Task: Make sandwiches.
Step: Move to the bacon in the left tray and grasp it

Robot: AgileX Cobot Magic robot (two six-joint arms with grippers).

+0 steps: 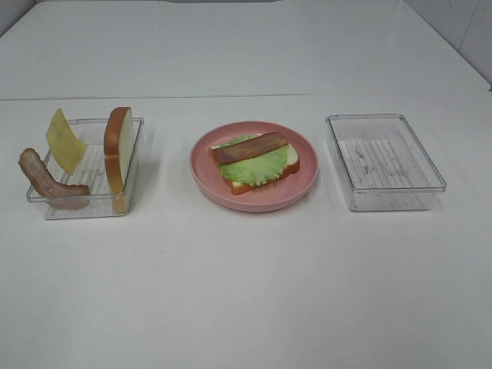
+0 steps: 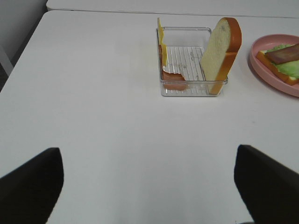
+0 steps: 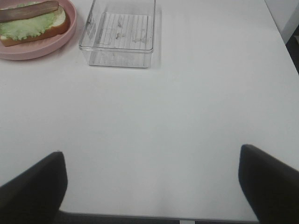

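Where the high camera looks down on the white table (image 1: 246, 292), a half-built sandwich (image 1: 254, 161) is seen on the pink plate (image 1: 201, 175) in the middle: a bread slice (image 1: 246, 186) is laid flat, a lettuce leaf (image 1: 250, 169) is spread on it, and a bacon strip (image 1: 250, 147) is set across the top. In the left tray (image 1: 84, 209) a second bread slice (image 1: 119, 150) is stood on edge by the plate-side wall, a cheese slice (image 1: 65, 141) is propped upright, and a second bacon strip (image 1: 50, 183) is leant at the outer wall. The right tray (image 1: 384, 192) is placed just to the right of the plate. In the left wrist view the left gripper (image 2: 149, 191) is held wide open over the table, nothing being gripped, the left tray lying ahead. In the right wrist view the right gripper (image 3: 152, 186) is spread equally wide, nothing being held.
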